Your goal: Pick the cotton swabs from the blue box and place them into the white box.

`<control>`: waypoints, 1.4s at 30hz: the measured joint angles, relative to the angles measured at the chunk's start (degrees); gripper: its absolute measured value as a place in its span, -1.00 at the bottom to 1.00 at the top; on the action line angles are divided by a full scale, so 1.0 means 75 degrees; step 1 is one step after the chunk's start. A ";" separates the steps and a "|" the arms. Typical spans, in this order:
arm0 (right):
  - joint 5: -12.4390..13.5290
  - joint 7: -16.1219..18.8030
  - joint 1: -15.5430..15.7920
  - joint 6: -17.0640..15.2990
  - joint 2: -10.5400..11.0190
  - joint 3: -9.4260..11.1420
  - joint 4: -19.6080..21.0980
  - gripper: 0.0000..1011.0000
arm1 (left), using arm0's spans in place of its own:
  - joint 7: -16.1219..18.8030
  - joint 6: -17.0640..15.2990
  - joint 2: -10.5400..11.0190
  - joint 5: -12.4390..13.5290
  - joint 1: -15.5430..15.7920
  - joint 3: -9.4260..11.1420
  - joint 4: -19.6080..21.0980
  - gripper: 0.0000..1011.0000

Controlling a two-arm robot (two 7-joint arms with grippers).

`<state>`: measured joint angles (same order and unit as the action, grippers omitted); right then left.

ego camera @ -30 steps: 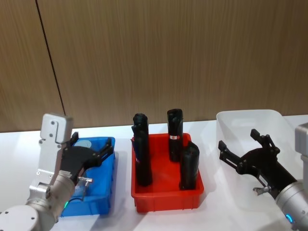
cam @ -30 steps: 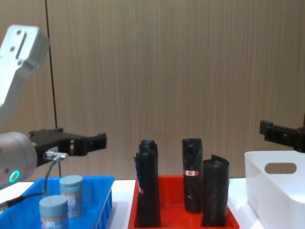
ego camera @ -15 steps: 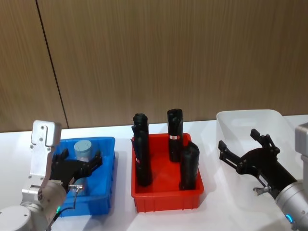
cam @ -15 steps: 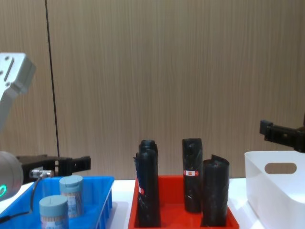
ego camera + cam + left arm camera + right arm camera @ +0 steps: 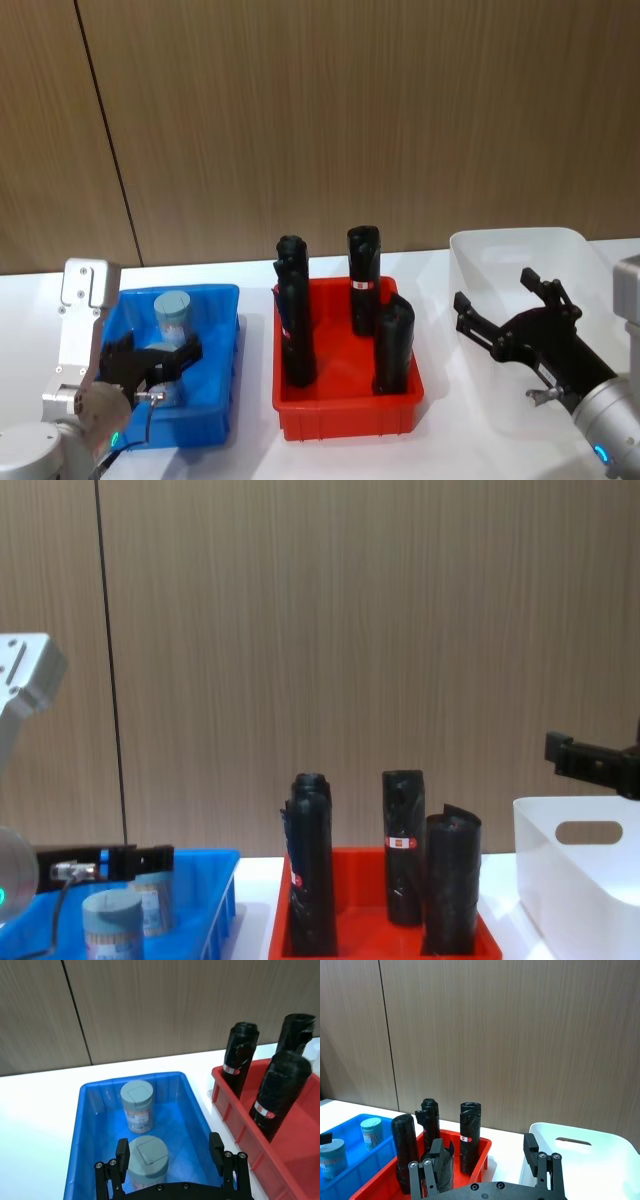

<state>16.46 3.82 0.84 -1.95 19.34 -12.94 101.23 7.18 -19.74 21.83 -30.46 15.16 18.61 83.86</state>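
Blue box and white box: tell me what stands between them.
In the head view, a red tray holding upright black rolls stands between the blue box and the white box.

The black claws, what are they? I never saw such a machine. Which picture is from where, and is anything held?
They are a robot's two grippers. Pictures: one from its head, one from its chest, one from each wrist. On the table: a blue box with two swab jars, a red tray of black rolls, a white box. The left gripper is open by the nearer jar. The right gripper, open, hangs by the white box. Nothing is held.
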 joint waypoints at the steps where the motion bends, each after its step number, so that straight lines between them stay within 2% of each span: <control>1: 0.0000 0.0000 0.0000 0.0000 0.0000 0.0000 0.0000 0.98 | 0.0005 -0.0023 -0.0003 -0.0010 0.0007 -0.0004 -0.0019 0.99; 19: 0.0000 0.0000 0.0000 0.0000 0.0000 0.0000 0.0000 0.98 | -0.0044 -0.0389 -0.0151 -0.0059 0.0306 -0.0103 -0.0750 0.99; 42: 0.0000 0.0000 0.0000 0.0000 0.0000 0.0000 0.0000 0.98 | -0.0370 -0.0667 -0.0402 0.0259 0.0790 -0.0111 -0.1488 0.99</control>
<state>16.46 3.82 0.84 -1.95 19.34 -12.94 101.23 4.40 -24.75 18.82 -28.51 21.08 17.77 72.70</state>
